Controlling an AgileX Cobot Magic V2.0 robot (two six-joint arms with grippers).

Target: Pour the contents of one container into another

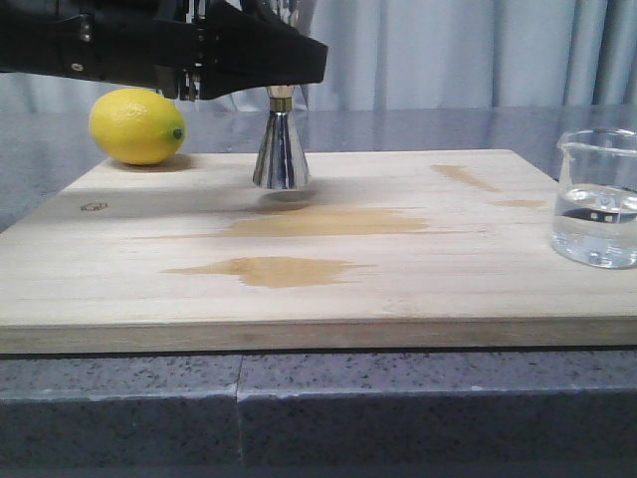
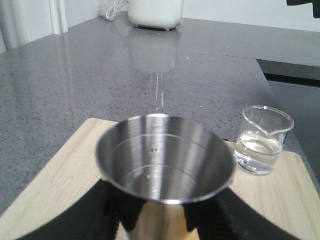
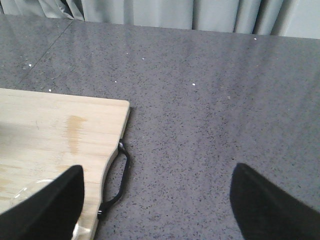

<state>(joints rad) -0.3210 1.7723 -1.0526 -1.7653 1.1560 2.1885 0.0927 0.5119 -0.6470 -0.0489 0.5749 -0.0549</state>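
Note:
The steel jigger (image 1: 282, 154) with a gold band at its waist hangs just above the wooden board (image 1: 299, 289), its shadow beneath it. My left gripper (image 1: 279, 78) is shut on its upper part; in the left wrist view the black fingers (image 2: 102, 212) flank the open cup (image 2: 165, 155). The clear glass beaker (image 1: 597, 199) with liquid stands on the board's right end, also seen as the beaker (image 2: 262, 140) beyond the jigger. My right gripper (image 3: 160, 210) is open and empty over the grey counter, beside the board's edge (image 3: 60, 130). The beaker's rim (image 3: 31, 189) barely shows by one finger.
A yellow lemon (image 1: 136, 126) lies at the board's far left corner. Damp patches (image 1: 269, 269) mark the board's middle. A black strap loop (image 3: 120, 175) hangs off the board's side. A white appliance (image 2: 155, 12) stands far back on the counter.

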